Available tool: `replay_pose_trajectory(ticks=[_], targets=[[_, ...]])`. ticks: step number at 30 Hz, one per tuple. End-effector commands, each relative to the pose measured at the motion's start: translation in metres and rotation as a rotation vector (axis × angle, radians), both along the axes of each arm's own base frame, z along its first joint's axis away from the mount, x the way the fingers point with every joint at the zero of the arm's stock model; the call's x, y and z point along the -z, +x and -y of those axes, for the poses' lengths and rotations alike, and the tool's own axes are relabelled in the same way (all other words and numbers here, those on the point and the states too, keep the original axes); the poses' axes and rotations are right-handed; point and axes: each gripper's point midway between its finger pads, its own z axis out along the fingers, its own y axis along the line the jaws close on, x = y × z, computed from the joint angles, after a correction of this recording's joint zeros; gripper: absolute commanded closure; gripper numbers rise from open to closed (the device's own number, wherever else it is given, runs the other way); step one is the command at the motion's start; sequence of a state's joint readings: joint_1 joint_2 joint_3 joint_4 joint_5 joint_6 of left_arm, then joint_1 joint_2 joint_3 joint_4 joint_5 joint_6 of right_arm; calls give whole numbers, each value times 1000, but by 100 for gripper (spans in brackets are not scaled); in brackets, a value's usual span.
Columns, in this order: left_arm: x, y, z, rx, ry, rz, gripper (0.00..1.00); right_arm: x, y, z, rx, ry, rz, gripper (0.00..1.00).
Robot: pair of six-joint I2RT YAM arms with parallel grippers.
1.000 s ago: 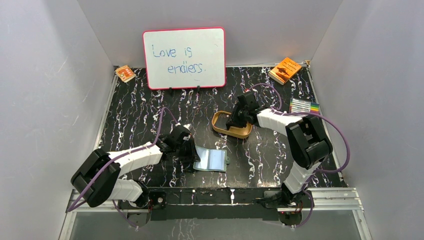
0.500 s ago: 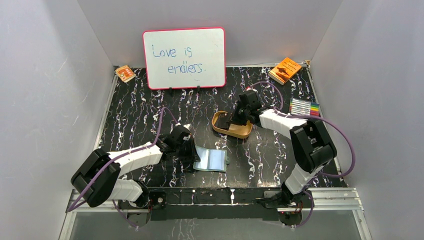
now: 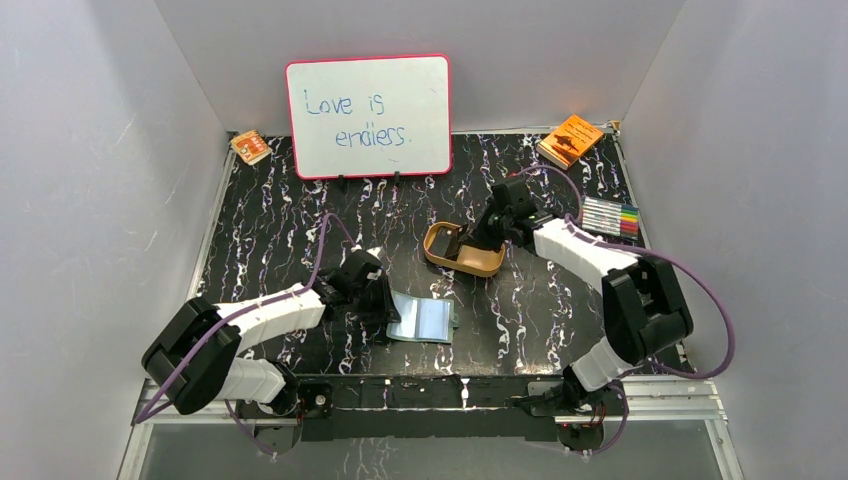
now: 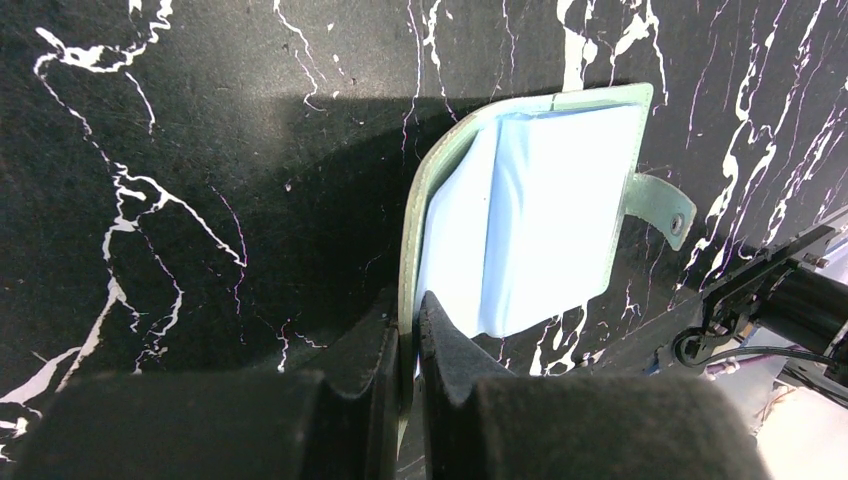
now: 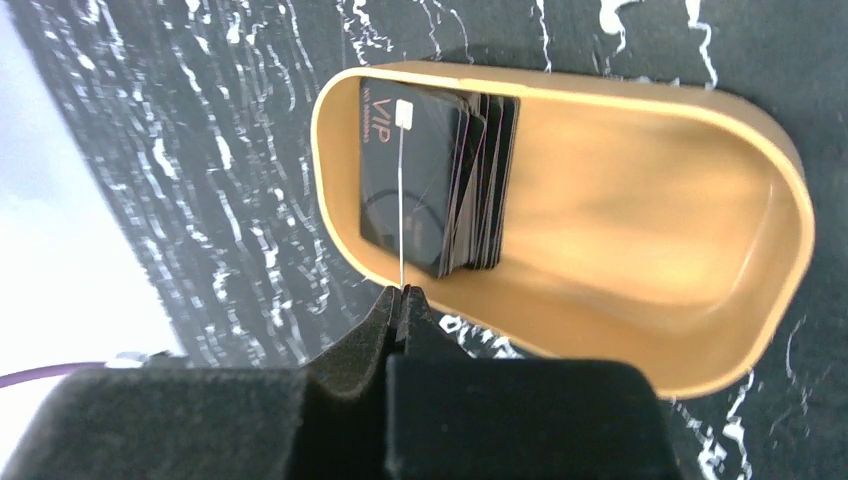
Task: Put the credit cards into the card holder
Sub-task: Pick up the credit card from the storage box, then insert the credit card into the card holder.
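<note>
While clamping the card holder (image 4: 520, 200) open with left fingers (image 4: 452, 362) and nipping one edge-on card (image 5: 402, 200) with right fingers (image 5: 368, 332), shows no credit cards (image 5: 425, 180) sleeved yet.

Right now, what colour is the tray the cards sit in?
Tan-orange, plain; the tray shows best in the right wrist view.

We count one green wallet (image 4: 540, 220), one tan tray (image 5: 650, 210), one stack of black cards (image 5: 420, 170), one whiteboard (image 3: 368, 115), two orange books (image 3: 251, 147) (image 3: 570, 140) and one marker pack (image 3: 610, 214).
</note>
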State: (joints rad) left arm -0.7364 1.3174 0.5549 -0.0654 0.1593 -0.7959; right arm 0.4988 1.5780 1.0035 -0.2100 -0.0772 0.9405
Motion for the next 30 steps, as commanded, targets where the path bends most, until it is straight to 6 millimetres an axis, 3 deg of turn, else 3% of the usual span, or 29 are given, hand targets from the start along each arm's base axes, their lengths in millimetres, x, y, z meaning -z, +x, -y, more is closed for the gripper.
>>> replay_pose_trajectory(ticks=[1,5,8,13,16,20,24,27,30], targets=[[-11,10,0,-7,19,39,99,-49,-8,5,76,165,-32,100],[-14,13,-1,-1,29,58,99,-95,-12,21,70,254,-4,100],[-15,15,-2,-3,33,71,99,-124,-25,29,33,402,-51,100],[-16,18,5,-3,4,75,99,-154,-54,28,-26,680,-150,100],[-14,18,6,-1,-1,73,99,-166,-62,28,-57,722,-142,100],[-14,18,8,0,-11,68,99,-170,-62,28,-105,679,-105,100],[-13,16,12,-18,-42,50,99,-153,-66,34,-149,519,-43,100],[-7,12,10,-33,-42,30,99,-135,-82,17,-274,395,58,100],[3,11,2,-50,5,14,98,-100,-105,-5,-391,240,106,100]])
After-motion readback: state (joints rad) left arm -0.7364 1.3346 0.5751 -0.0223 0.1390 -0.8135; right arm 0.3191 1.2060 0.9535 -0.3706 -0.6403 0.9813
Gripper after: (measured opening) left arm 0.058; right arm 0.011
